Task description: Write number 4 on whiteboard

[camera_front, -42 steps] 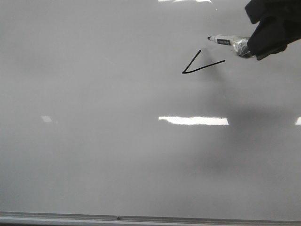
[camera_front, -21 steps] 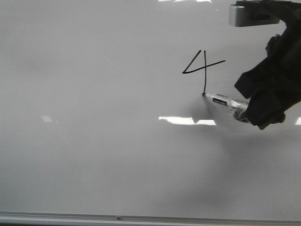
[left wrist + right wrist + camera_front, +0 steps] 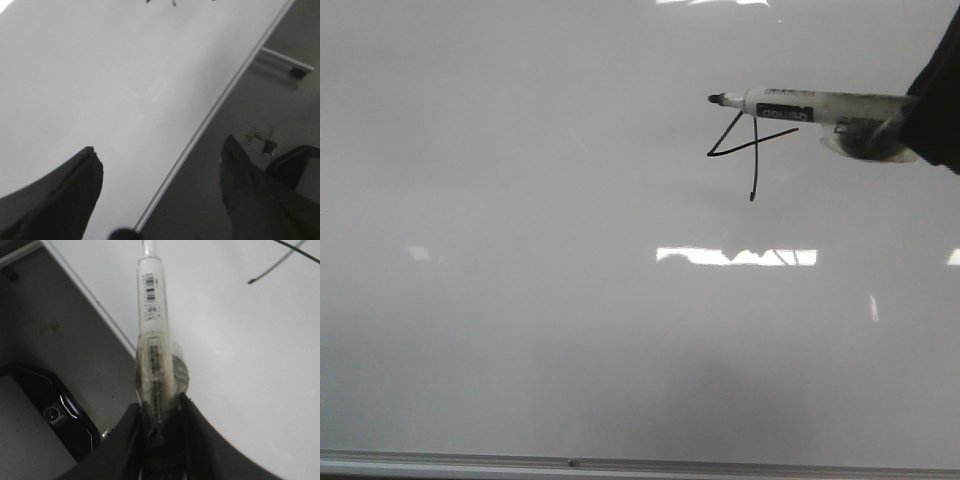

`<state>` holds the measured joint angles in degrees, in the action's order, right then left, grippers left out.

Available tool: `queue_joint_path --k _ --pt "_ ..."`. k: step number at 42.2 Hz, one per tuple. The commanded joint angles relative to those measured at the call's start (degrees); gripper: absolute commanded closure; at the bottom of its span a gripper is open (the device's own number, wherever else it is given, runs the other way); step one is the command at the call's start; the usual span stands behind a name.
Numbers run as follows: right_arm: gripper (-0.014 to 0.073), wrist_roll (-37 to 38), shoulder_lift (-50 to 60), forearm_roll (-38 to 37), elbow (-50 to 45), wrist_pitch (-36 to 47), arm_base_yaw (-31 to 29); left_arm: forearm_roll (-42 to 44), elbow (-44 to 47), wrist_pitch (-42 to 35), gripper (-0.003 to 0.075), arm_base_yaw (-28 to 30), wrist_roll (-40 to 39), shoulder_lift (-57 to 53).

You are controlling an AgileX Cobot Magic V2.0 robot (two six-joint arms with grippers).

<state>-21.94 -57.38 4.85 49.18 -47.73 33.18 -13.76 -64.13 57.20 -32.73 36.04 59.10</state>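
Your right gripper (image 3: 161,412) is clamped on a marker (image 3: 153,325), its fingers pressed against the taped lower end of the barrel; you get that clearly only from the right wrist view. From the front you see just a dark edge of that gripper (image 3: 938,100) at the right border, with the marker (image 3: 800,105) reaching out level toward the left, cap off and black tip bare. From the front, the barrel crosses over the top of the number 4 (image 3: 752,148), which sits in the upper right part of the whiteboard (image 3: 540,330): a slanted stroke, a slanted crossbar and a vertical stroke running down through it. You cannot tell from these views whether the tip touches the board. The right wrist view catches only the ends of two thin black strokes (image 3: 272,265) near a corner, plus the board's silver frame (image 3: 95,305) and a dark device (image 3: 60,415) lying off the board beside it. Your left gripper (image 3: 160,170) shows only in its own wrist view: fingers spread wide apart, nothing between them, hanging over the board's frame edge (image 3: 220,100). The front view also shows bright glare patches (image 3: 735,256) below the digit.
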Motion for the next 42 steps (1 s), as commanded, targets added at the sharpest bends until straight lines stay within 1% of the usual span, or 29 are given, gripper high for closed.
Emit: queue_joint_path --k 1,6,9,15,21,27,42 --pt "0.0645 -6.7 3.6 3.9 1.9 -1.1 2.1 -2.3 -2.9 -1.6 0.0239 -4.4 2.2 1.4" --pt "0.0645 -10.8 5.8 8.4 1.9 -3.5 3.7 -2.3 -4.4 -1.6 0.0239 -10.3 2.9 4.4" --pt "0.0645 -11.8 6.3 10.0 2.0 -4.3 3.9 -2.3 -5.5 -1.7 0.0239 -13.8 3.4 6.6" --pt "0.0645 -11.8 6.3 10.3 2.0 -5.8 3.9 -2.3 -8.0 -2.3 0.0239 -19.1 3.8 11.3" --pt "0.0645 -11.8 6.2 10.3 2.0 -5.7 3.9 -2.3 -10.7 -3.7 0.0239 -22.7 3.8 16.4" --pt "0.0645 -11.8 6.2 10.3 2.0 -5.3 3.9 -2.3 -11.9 -6.6 0.0239 -24.7 3.8 20.8" --pt "0.0645 -11.8 6.2 10.3 2.0 -4.9 3.9 -2.5 -11.9 -10.0 0.0239 -24.8 3.8 24.4"
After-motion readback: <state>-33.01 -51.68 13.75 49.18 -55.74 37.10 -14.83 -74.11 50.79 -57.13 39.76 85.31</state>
